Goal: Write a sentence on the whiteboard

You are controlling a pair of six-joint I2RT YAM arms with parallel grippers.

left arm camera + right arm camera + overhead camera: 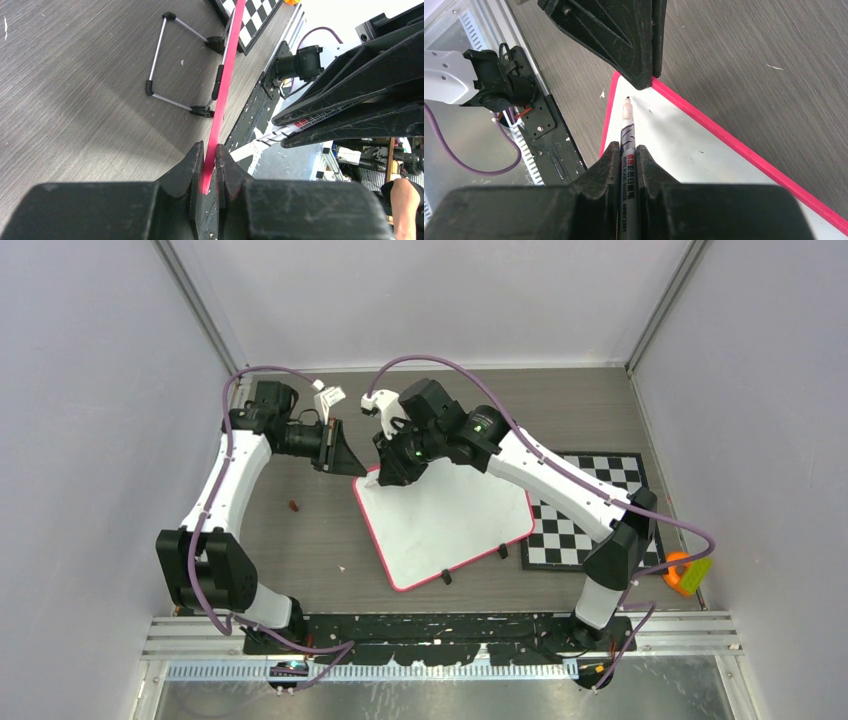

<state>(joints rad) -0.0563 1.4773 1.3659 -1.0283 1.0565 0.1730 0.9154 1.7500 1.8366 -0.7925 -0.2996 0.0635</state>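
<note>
The whiteboard [450,525] lies tilted at the table's middle, with a pink rim and a blank face; no sentence shows on it. My left gripper [347,465] is shut on its far-left corner. In the left wrist view the pink rim [226,70] runs between my left gripper's [210,165] fingers. My right gripper [390,472] is shut on a whiteboard marker [628,132]. The marker tip points at the board's face [689,150] just inside that corner, close to the left fingers [624,40]. I cannot tell whether it touches. The right gripper [625,150] clamps the marker's barrel.
A black-and-white checkered board [590,505] lies right of the whiteboard, partly under the right arm. An orange object [688,573] sits at the near right. A small brownish-red piece [293,505] lies left of the board. The board's wire stand [170,65] shows underneath.
</note>
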